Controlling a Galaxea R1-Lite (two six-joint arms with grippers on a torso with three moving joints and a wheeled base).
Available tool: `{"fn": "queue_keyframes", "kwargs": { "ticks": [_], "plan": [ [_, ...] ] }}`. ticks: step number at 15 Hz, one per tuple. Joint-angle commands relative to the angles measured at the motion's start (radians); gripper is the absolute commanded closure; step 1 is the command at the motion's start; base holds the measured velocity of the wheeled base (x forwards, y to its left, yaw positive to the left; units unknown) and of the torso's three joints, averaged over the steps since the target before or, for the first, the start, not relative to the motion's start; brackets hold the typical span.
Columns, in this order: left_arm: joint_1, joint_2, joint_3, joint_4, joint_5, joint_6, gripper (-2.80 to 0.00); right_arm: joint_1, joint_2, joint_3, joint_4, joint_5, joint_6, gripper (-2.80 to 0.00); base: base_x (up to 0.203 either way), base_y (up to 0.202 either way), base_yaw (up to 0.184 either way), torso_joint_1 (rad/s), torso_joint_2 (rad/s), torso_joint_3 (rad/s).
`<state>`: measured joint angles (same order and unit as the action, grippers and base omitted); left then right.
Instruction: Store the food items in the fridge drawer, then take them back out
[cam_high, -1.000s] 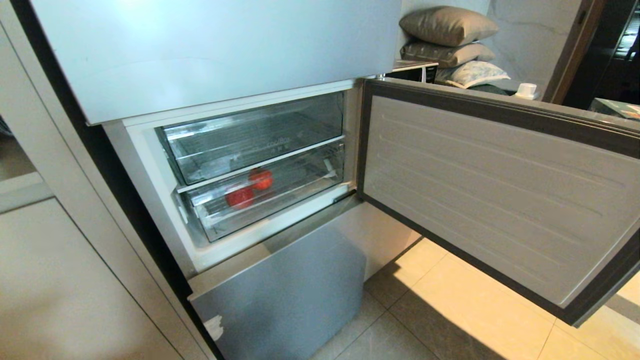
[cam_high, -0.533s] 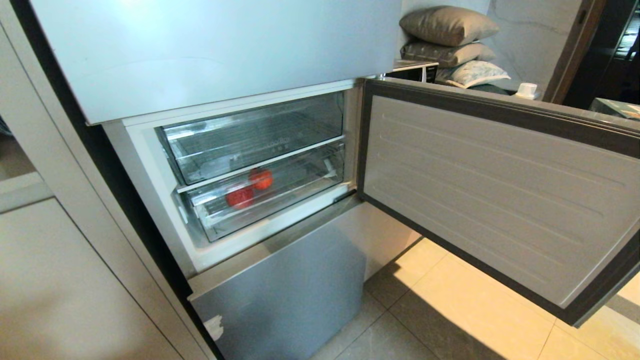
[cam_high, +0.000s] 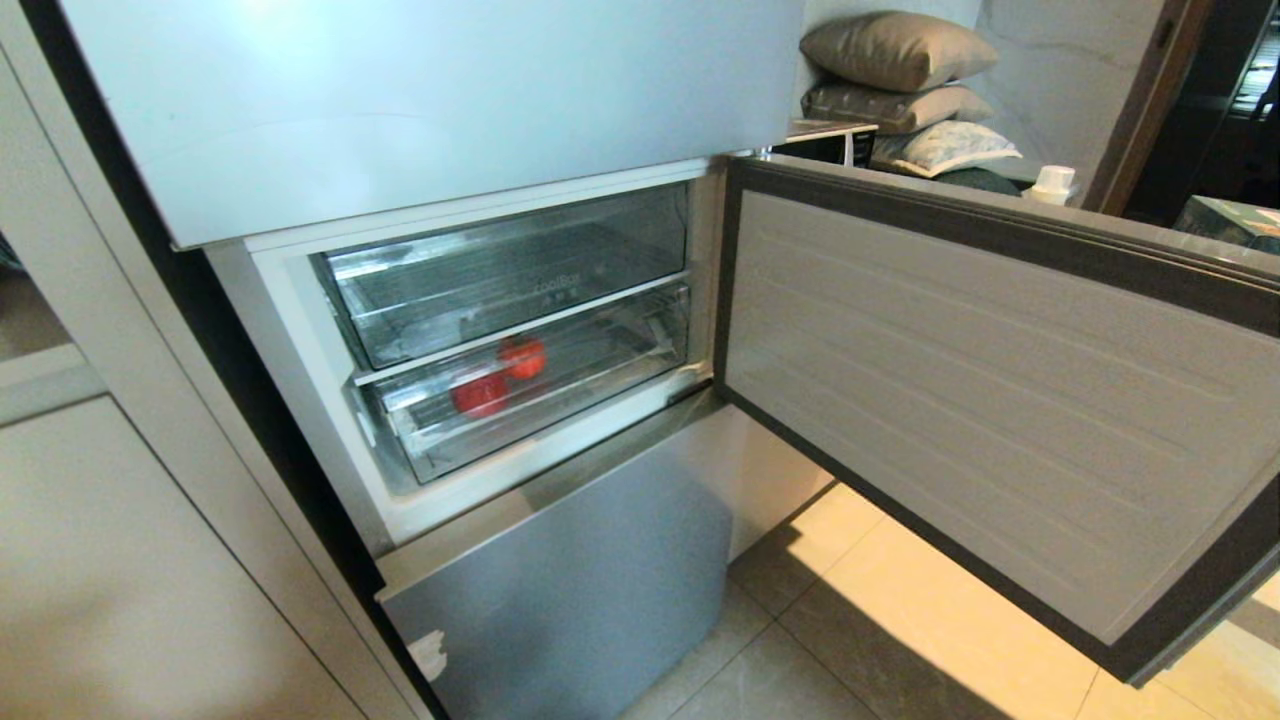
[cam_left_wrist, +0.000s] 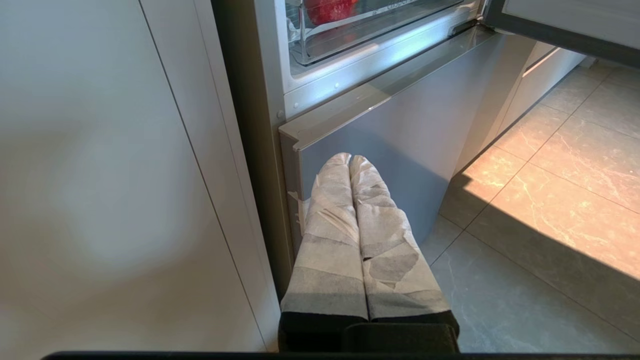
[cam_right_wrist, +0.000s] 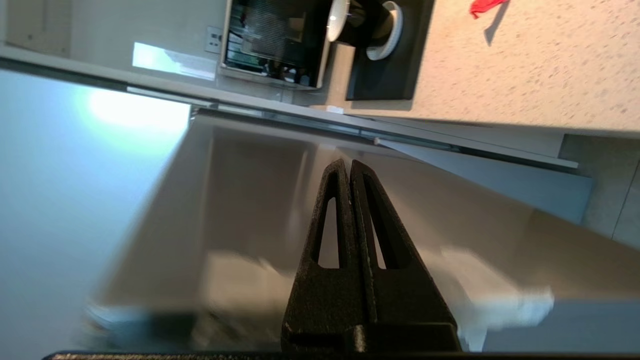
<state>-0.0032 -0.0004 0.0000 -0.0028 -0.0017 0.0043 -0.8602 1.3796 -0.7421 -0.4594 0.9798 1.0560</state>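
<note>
We find the left gripper (cam_left_wrist: 349, 159) parked low at the left, its two tape-wrapped fingers (cam_left_wrist: 332, 220) pressed together on nothing, pointing at the grey bottom freezer door (cam_left_wrist: 400, 150) beside a white cabinet panel (cam_left_wrist: 110, 175). Further right, the fridge compartment stands open in the head view: the upper clear bin (cam_high: 500, 275) bears faint lettering, and beneath it the fridge drawer (cam_high: 540, 385) sits pushed in, with two red fruits (cam_high: 480, 393) lying side by side towards its left end (seen through the clear front lip). To the right, the open fridge door (cam_high: 980, 400) juts out over the tiled floor (cam_high: 900, 620), with stacked cushions (cam_high: 895, 85) behind it. The right gripper (cam_right_wrist: 348, 164) has its black fingers (cam_right_wrist: 332, 220) closed tight and empty, aimed along a glossy grey surface (blurred) towards a speckled countertop (cam_right_wrist: 525, 60) where a red scrap (cam_right_wrist: 484, 6) lies.
</note>
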Motion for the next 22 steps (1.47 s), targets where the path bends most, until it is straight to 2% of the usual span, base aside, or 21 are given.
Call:
{"fn": "queue_keyframes", "kwargs": {
  "ticks": [1,3,5,6,7,8,10,11,12,14,19,21,22],
  "plan": [
    [0.000,-0.001,0.002,0.000,0.000,0.000,0.00,0.001,-0.135,-0.005,0.045,0.005,0.009,0.00,0.000,0.000,0.000,0.000,0.00,0.000],
    [0.000,-0.001,0.002,0.000,0.000,0.000,0.00,0.002,-0.239,-0.043,0.066,0.004,0.068,0.00,0.000,0.000,0.000,0.000,0.00,0.000],
    [0.001,-0.001,0.002,0.000,0.001,0.000,0.00,0.004,-0.320,-0.171,0.068,-0.010,0.202,0.00,0.000,0.000,0.000,0.000,0.00,0.000],
    [0.000,-0.001,0.002,0.000,0.000,0.000,0.00,0.003,-0.347,-0.214,0.066,-0.031,0.240,0.00,0.000,0.000,0.000,0.000,0.00,0.000],
    [0.000,-0.001,0.002,0.000,0.000,0.000,0.00,0.003,-0.349,-0.229,0.052,-0.110,0.232,0.00,0.000,0.000,0.000,0.000,0.00,0.000],
    [0.000,-0.001,0.002,0.000,0.001,0.000,0.00,0.003,-0.318,-0.228,0.030,-0.214,0.170,0.00,0.000,0.000,0.000,0.000,0.00,0.000],
    [0.000,0.000,0.002,0.000,0.000,0.000,0.00,0.003,-0.220,-0.198,-0.006,-0.427,-0.071,0.00,0.000,0.000,0.000,0.000,0.00,0.000],
    [0.000,-0.001,0.002,0.000,0.000,0.000,0.00,0.003,-0.163,-0.174,-0.041,-0.514,-0.148,0.00,0.000,0.000,0.000,0.000,0.00,0.000],
    [0.000,-0.001,0.002,0.000,0.000,0.000,0.00,0.004,-0.110,-0.146,-0.083,-0.554,-0.180,0.00,0.000,0.000,0.000,0.000,0.00,0.000],
    [0.000,-0.001,0.002,0.000,0.000,0.000,0.00,0.039,0.005,-0.097,-0.161,-0.585,-0.210,0.00,0.000,0.000,0.000,0.000,0.00,0.000],
    [0.000,-0.001,0.002,0.000,0.000,0.000,0.00,0.313,0.133,0.028,-0.236,-0.633,-0.346,0.00,0.000,0.000,0.000,0.000,0.00,0.000],
    [0.000,-0.001,0.002,0.000,0.000,0.000,0.00,0.470,0.152,0.054,-0.270,-0.739,-0.387,0.00,0.000,0.000,0.000,0.000,0.00,0.000],
    [0.000,-0.001,0.002,0.000,0.000,0.000,0.00,0.566,0.169,0.062,-0.285,-0.826,-0.414,0.00,0.000,0.000,0.000,0.000,0.00,0.000]
  ]
}}
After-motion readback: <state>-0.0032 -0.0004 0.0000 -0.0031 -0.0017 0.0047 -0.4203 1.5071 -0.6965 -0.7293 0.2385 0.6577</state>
